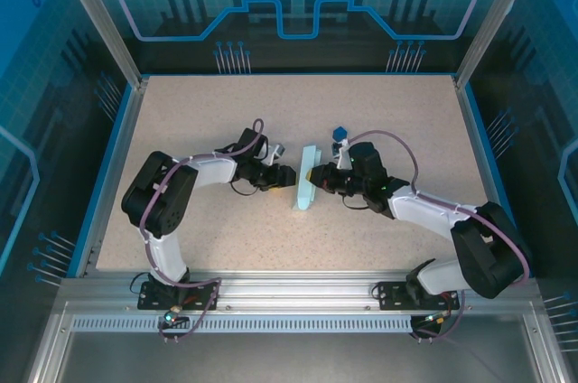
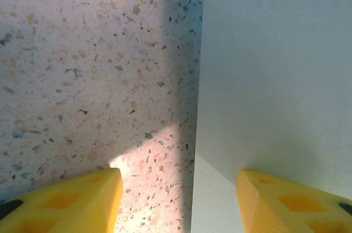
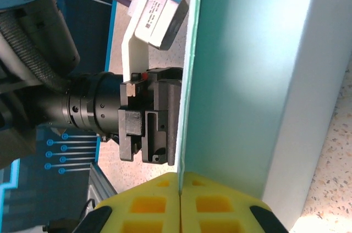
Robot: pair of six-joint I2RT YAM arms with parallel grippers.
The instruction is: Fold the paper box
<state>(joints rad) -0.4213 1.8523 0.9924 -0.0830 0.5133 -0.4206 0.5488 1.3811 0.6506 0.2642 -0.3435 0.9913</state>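
paper box [image 3: 247, 79] edge pinched in right claw [image 3: 180, 189]; camera label [image 3: 155, 13] illegible.

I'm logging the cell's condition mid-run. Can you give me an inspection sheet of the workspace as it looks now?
Surface: speckled beige table, no spills seen.
Job's things: paper box stands on edge between the two arms, partly folded.
Clutter: none seen on the table.
Grippers: left gripper open, against the box; right gripper shut on a thin card edge of the box.
Cables: purple cables loop along both arms, off the box.
Surroundings: metal frame with blue printed walls.
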